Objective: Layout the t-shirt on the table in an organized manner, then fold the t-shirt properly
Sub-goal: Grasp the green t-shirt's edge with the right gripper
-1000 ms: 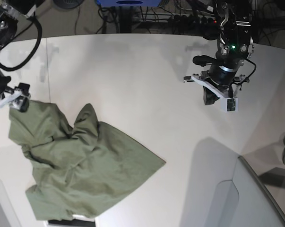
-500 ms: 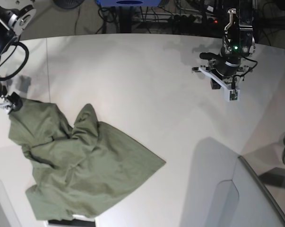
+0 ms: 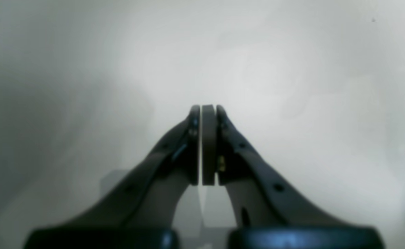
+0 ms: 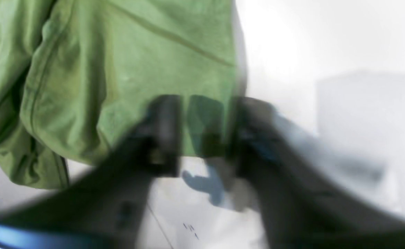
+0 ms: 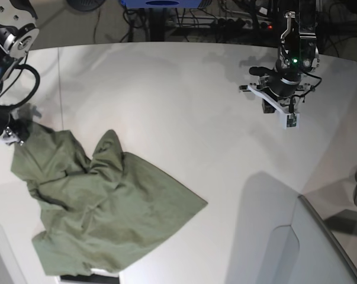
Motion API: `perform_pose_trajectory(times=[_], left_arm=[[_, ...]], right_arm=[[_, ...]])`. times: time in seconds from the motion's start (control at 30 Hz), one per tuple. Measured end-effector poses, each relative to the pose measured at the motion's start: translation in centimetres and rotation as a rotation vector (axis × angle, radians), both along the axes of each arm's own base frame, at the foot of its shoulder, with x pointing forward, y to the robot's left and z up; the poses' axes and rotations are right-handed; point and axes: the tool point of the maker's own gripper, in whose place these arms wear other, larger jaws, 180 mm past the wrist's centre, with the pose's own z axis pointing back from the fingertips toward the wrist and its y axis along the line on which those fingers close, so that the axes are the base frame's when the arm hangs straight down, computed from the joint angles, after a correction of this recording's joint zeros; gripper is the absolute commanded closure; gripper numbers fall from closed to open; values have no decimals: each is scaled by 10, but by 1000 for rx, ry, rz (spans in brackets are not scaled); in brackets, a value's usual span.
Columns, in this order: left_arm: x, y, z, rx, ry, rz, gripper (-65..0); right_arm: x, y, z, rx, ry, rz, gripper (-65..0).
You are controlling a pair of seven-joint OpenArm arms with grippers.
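Note:
The olive-green t-shirt (image 5: pixel 107 207) lies crumpled on the left front of the white table (image 5: pixel 178 94). My right gripper (image 5: pixel 12 133) sits at the shirt's far left corner. In the right wrist view the t-shirt (image 4: pixel 136 52) fills the upper left, and its hem edge lies between the blurred fingers of the right gripper (image 4: pixel 207 103), which stand narrowly apart. My left gripper (image 5: pixel 272 106) hovers over the bare table at the far right. Its pads are pressed together on nothing in the left wrist view, where the left gripper (image 3: pixel 204 110) is over the table (image 3: pixel 292 69).
A grey-white angled panel (image 5: pixel 308 248) rises at the front right corner. Cables and equipment (image 5: pixel 166 18) sit beyond the table's far edge. A thin dark seam (image 5: pixel 58 77) crosses the tabletop on the left. The shirt's lower edge reaches the table's front rim.
My right gripper has dropped onto the shirt's far left corner and its jaws have narrowed around the cloth. The left arm drew back towards the far edge, still shut.

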Motion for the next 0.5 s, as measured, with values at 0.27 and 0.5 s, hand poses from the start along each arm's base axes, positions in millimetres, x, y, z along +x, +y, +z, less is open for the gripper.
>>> perform_pose_trajectory(times=[0.27,0.5], left_arm=[[0,-1,0,-1,1,-1,-21],[-1,2,-1,11,5,-6,-21]], right_arm=[[-27,-3,-8,-13,44,8,0],[-77,1,15,-118,94,35,0]])
